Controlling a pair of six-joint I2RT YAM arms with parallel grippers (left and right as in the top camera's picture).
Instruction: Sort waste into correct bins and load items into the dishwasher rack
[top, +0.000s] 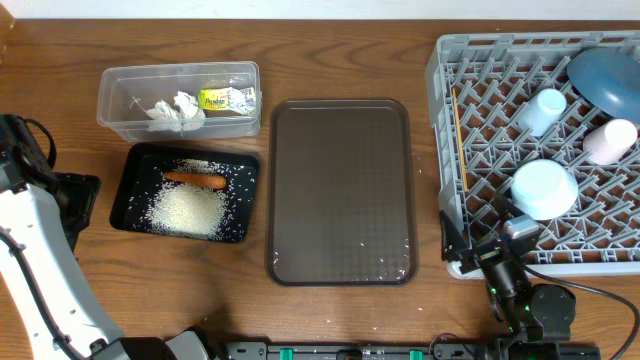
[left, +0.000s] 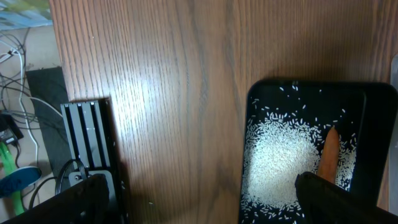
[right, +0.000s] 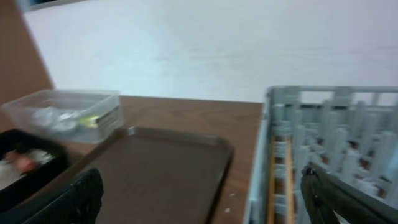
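The clear box (top: 112, 98) at the back left holds a crumpled white tissue (top: 178, 110) and a yellow-green wrapper (top: 228, 99). In front of it, the black tray (top: 122, 196) holds white rice (top: 187, 211) and an orange carrot (top: 195, 180). The grey dishwasher rack (top: 438, 100) on the right carries a blue dish (top: 606, 78), a light-blue cup (top: 542, 110), a pinkish cup (top: 610, 141), a light-blue bowl (top: 544, 187) and chopsticks (top: 459, 140). My left gripper (left: 205, 208) hangs open over bare wood, left of the black tray (left: 373, 124). My right gripper (right: 208, 205) is open and empty by the rack's front left corner.
A large brown serving tray (top: 340, 190) lies in the middle between the bins and the rack, with a few stray rice grains near its front edge. Cables and a black mount (left: 90, 143) sit off the table's front edge.
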